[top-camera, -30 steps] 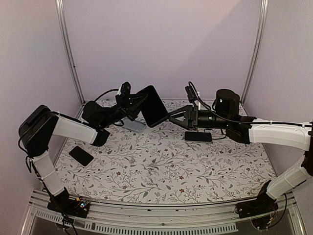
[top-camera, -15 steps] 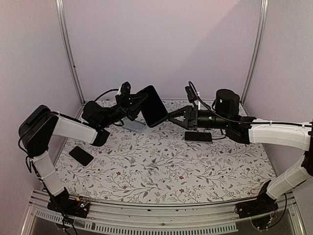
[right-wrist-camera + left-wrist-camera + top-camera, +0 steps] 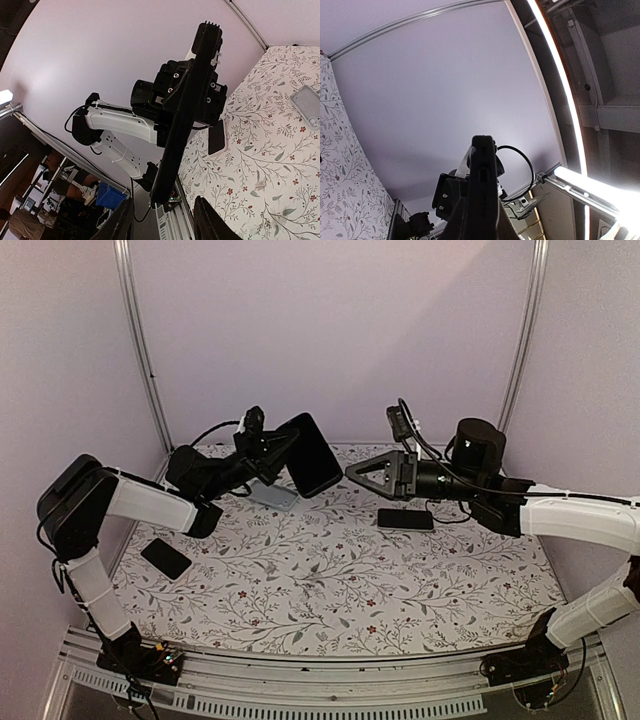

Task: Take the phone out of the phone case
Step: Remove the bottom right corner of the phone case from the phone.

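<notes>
A black phone in its phone case (image 3: 310, 453) is held up in the air over the back of the table, tilted, its screen facing the camera. My left gripper (image 3: 272, 455) is shut on its left end. In the left wrist view the phone case (image 3: 482, 170) stands edge-on between the left gripper's (image 3: 481, 212) fingers. My right gripper (image 3: 352, 470) hovers just right of the phone's lower corner, open. In the right wrist view the phone (image 3: 187, 115) runs edge-on ahead of the right gripper (image 3: 165, 220), its fingers (image 3: 122, 220) standing clear on both sides of it.
A black phone (image 3: 405, 519) lies flat on the flowered table under the right arm. Another black phone (image 3: 166, 558) lies near the left edge. A grey case (image 3: 274, 495) rests below the left gripper and also shows as a grey case (image 3: 307, 107) in the right wrist view.
The right gripper has risen and drawn slightly right, off the phone's lower corner, its jaws a little narrower. The left gripper and the phone have not moved.
</notes>
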`<state>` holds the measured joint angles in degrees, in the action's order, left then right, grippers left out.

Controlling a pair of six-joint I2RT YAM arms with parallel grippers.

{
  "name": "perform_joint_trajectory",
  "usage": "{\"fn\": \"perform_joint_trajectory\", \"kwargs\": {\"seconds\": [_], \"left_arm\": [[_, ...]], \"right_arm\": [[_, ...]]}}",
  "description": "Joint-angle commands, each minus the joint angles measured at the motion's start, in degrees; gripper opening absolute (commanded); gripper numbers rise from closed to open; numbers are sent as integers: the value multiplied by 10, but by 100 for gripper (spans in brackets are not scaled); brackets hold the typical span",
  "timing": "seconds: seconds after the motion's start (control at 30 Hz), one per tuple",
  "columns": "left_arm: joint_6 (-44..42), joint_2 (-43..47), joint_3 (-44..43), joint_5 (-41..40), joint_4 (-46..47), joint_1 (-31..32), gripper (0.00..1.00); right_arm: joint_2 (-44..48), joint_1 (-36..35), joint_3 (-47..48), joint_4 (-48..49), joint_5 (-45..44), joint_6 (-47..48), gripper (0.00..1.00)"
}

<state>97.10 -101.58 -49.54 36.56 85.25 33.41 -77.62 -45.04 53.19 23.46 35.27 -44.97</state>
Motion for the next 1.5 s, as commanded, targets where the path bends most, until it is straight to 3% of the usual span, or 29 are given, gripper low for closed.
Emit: {"fn": "perform_joint_trajectory", "kwargs": {"seconds": [0.0, 0.43, 0.7, 0.83, 1.07, 1.47], "left_arm": [[-2, 26, -7, -10, 41, -6, 0], [2, 29, -14, -9, 41, -1, 0], [36, 22, -27, -13, 60, 3, 0], [59, 19, -40, -13, 52, 14, 0], [78, 20, -64, -12, 69, 21, 0], [90, 28, -90, -23, 125, 24, 0]], "right_arm": [[12, -7, 2, 21, 31, 18, 42], [-47, -10, 31, 57, 47, -4, 35], [-48, -10, 23, 81, 52, -5, 9], [-46, -10, 32, 108, 66, 12, 1], [-76, -11, 68, 110, 77, 32, 0], [-115, 8, 12, 128, 58, -18, 0]]}}
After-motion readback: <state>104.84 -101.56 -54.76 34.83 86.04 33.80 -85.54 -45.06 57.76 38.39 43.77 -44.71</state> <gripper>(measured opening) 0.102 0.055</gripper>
